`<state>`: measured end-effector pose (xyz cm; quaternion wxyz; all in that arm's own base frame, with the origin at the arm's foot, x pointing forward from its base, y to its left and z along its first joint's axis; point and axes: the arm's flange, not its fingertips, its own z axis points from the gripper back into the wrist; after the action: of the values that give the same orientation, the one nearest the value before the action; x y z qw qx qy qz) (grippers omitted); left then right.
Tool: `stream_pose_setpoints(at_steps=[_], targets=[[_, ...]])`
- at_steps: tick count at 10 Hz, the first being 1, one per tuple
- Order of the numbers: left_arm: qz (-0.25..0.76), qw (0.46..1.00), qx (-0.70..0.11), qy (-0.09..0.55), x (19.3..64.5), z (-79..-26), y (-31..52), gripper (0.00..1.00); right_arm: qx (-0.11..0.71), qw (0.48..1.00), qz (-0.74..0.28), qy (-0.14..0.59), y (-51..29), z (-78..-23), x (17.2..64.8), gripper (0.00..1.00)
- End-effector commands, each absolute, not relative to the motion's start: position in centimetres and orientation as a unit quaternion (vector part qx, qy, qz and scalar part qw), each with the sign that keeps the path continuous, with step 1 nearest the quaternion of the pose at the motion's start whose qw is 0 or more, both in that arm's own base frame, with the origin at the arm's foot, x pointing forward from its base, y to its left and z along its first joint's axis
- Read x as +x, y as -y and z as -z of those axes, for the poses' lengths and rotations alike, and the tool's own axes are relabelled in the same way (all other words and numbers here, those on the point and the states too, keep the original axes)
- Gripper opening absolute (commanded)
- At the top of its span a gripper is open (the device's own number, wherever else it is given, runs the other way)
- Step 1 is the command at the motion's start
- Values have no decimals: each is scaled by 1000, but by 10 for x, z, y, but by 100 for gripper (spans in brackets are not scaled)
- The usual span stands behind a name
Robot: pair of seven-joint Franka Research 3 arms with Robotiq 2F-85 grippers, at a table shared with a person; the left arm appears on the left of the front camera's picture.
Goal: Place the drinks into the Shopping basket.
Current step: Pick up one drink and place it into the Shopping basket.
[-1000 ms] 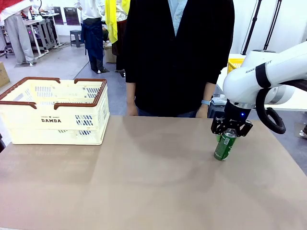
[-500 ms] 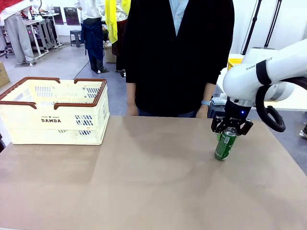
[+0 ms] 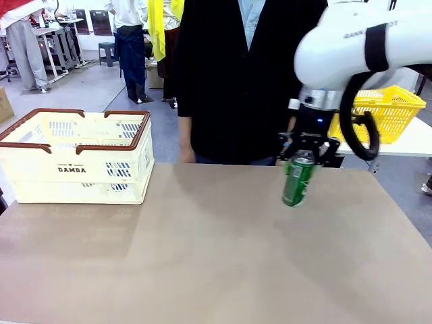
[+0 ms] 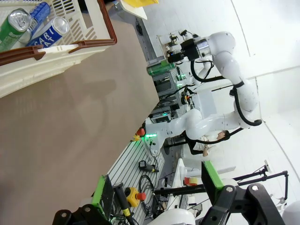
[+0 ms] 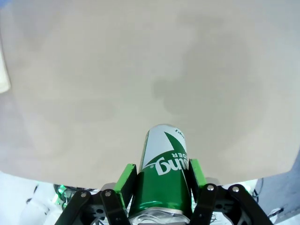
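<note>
My right gripper [image 3: 302, 155] is shut on a green drink can [image 3: 296, 181] and holds it in the air, slightly tilted, above the table's far right part. In the right wrist view the can [image 5: 164, 171] sits between the green pads [image 5: 124, 183], its base pointing at the tabletop below. The cream Shopping basket [image 3: 74, 177] with a brown rim stands at the far left of the table. In the left wrist view another green can [image 4: 12, 26] and two blue cans [image 4: 47, 32] lie inside the basket [image 4: 65, 51]. My left gripper [image 4: 157, 187] is open and holds nothing.
A person in a dark top [image 3: 250, 74] stands at the far edge, hands down, right behind the held can. A yellow mesh basket [image 3: 381, 111] rests on a white table at the back right. Bare tabletop [image 3: 202, 250] lies between the can and the cream basket.
My right gripper has lifted the green can off the table and carried it up and a little to the left. The basket and person have not moved.
</note>
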<state>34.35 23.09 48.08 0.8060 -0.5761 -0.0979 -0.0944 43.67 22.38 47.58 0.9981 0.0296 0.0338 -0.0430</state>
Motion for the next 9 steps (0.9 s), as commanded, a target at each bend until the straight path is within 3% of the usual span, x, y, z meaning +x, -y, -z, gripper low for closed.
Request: stream_pose_setpoints(at_steps=[1,5,9], targets=[[91,808,-574,98,340,-481,-229,100,56,998,5,-16,-288,-459,443,0],[91,808,-574,98,340,-481,-229,100,52,990,-126,-20,-414,-427,411,0],[91,808,-574,98,340,-481,-229,100,23,982,-187,-25,-462,-403,414,0]])
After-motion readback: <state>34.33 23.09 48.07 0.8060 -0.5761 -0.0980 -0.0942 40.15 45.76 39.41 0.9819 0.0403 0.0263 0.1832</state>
